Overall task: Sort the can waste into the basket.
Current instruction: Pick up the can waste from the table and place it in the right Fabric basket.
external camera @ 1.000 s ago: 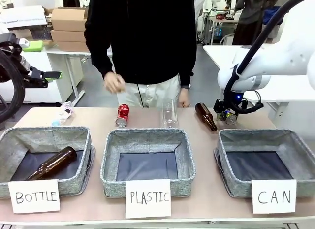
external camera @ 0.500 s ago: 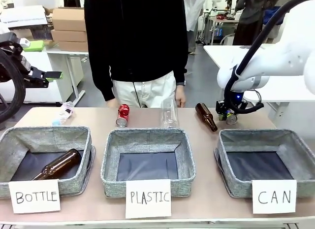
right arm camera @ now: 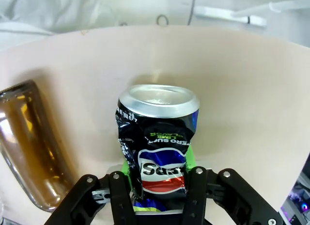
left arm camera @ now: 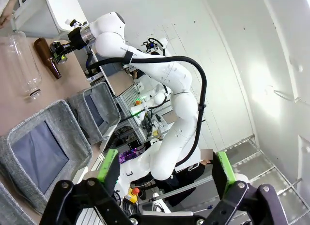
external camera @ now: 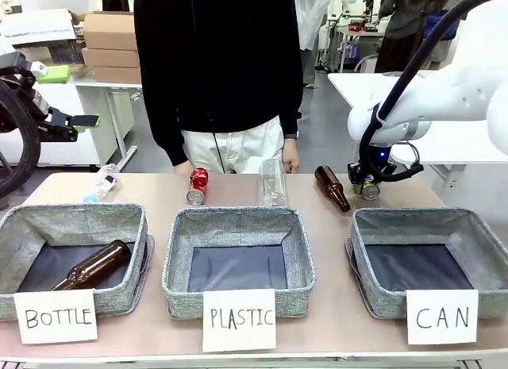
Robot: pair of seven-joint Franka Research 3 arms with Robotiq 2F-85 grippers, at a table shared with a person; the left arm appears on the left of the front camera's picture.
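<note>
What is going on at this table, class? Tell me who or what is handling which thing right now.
The robot's right gripper is shut on the crushed blue can at the table's far right, beside a brown bottle. The can is not yet in the CAN basket just in front of it. The left gripper is open and raised off to the left, holding nothing. The red can and a clear plastic bottle lie untouched behind the PLASTIC basket. The person stands at the far side, hands down.
</note>
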